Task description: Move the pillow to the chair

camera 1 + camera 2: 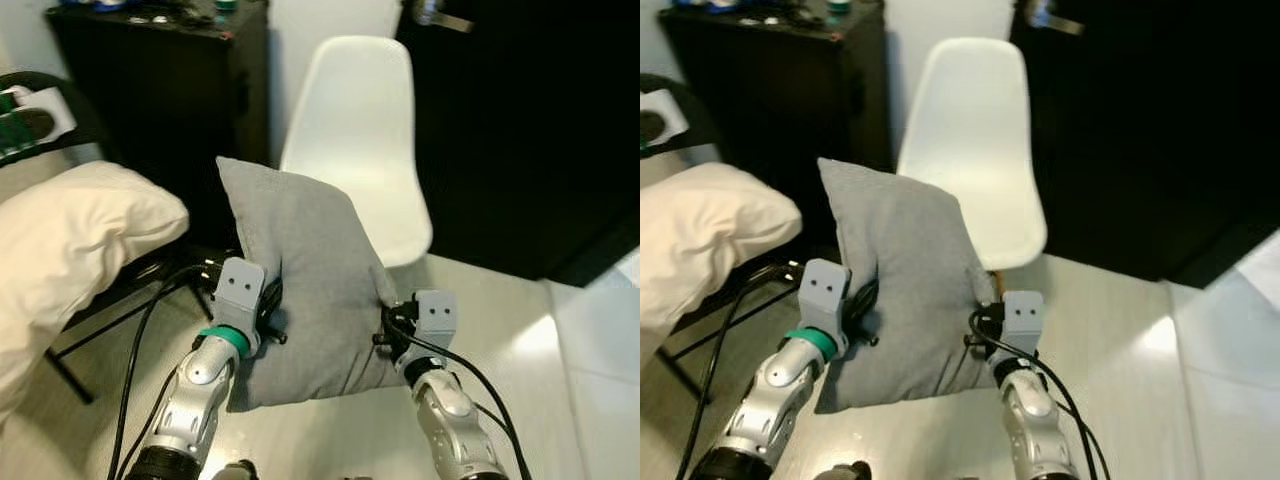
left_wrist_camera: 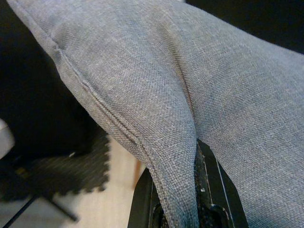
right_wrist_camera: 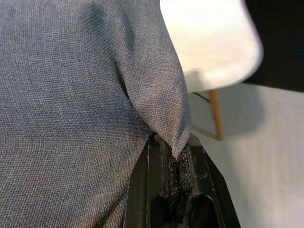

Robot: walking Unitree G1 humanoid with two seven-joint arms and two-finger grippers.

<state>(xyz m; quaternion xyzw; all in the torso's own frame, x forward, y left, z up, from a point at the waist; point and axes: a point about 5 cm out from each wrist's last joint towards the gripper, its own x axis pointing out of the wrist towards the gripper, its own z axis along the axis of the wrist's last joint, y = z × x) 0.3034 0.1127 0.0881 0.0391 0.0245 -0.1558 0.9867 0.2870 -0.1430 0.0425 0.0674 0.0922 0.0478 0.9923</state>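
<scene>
The grey pillow (image 1: 305,275) hangs between both hands, left hand (image 2: 175,199) and right hand (image 3: 176,166) each pinching an edge; the white chair (image 1: 360,150) stands at twelve o'clock, just beyond.

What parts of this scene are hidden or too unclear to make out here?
- Front of the white chair seat: covered by the grey pillow, eye views.
- Left gripper and right gripper fingertips: buried in pillow fabric, wrist views.
- Items on the black cabinet: cut off by the top edge.
- Cream pillow: cut off at the left edge.
</scene>
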